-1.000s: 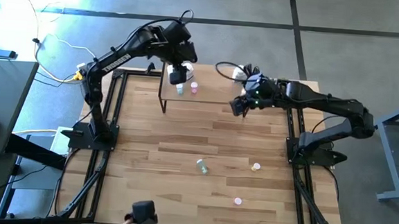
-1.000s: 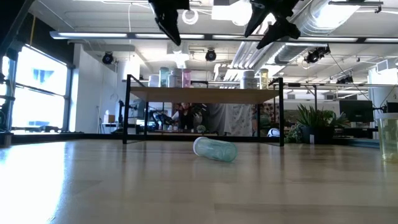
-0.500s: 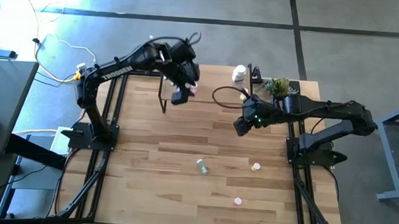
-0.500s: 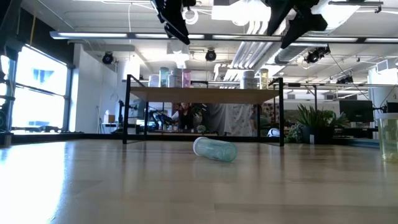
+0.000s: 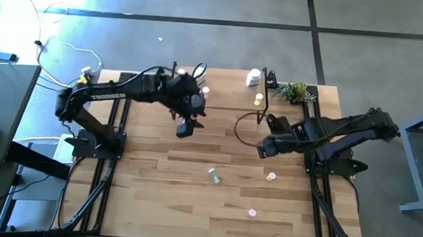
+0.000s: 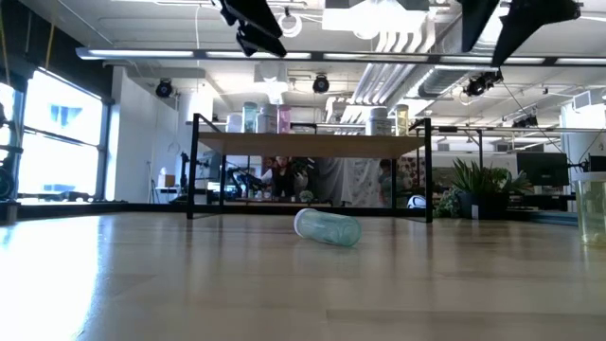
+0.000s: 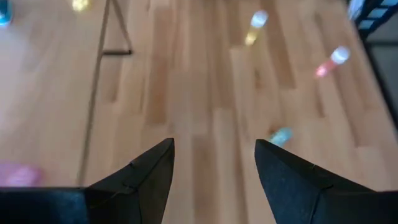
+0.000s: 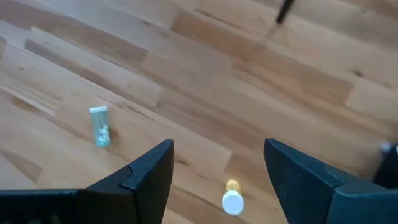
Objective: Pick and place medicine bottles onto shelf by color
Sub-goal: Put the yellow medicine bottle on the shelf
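Observation:
Both grippers hang open above the table and touch nothing. My left gripper (image 5: 184,128) (image 7: 214,144) is just in front of the shelf's (image 5: 227,97) (image 6: 312,145) left end. My right gripper (image 5: 265,147) (image 8: 219,144) is in front of its right end. Three small bottles are on the tabletop: a pale green one (image 5: 214,176) (image 6: 327,227) (image 8: 99,126) on its side, a yellow-orange one (image 5: 271,176) (image 8: 232,198) and a pink one (image 5: 252,212) (image 7: 329,60). Several bottles stand on the shelf top, among them a white one (image 5: 253,77) and a yellow one (image 5: 257,99).
A small green plant (image 5: 294,90) sits at the table's far right corner beside the shelf. A clear container (image 6: 592,204) shows at the right of the low view. Wooden tabletop (image 5: 191,205) with the three small bottles on it lies between the grippers and the near edge.
My left gripper has moved from above the shelf's left part toward the near edge, coming off the shelf. My right gripper has moved from the shelf's right end toward the near edge and a little right. The bottles on the table have stayed put.

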You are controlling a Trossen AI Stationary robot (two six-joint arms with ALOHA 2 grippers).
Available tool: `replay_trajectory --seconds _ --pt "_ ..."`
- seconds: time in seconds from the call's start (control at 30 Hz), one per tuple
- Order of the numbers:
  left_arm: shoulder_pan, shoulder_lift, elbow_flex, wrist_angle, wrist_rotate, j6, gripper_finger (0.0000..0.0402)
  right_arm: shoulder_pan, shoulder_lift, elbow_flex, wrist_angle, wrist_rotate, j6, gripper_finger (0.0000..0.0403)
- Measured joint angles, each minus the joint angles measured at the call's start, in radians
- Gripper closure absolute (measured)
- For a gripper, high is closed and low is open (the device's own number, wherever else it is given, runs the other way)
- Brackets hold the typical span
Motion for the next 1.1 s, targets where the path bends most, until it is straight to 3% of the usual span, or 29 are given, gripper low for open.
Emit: replay_trajectory --seconds 0.3,0.53,1.1 --pt "-0.18 -0.132 -0.269 0.294 -0.038 -0.175 0.0188 0.136 0.03 0.0 -0.115 -0.009 0.217 0.0162" --pt "-0.314 -0.202 -0.385 0.374 -0.185 -0.266 0.0188 0.217 0.084 0.0 -0.136 -0.049 0.335 0.0162" --pt "-0.525 -0.207 -0.39 0.377 -0.379 -0.324 0.0188 0.349 0.226 0.0 -0.16 -0.044 0.608 0.0162"
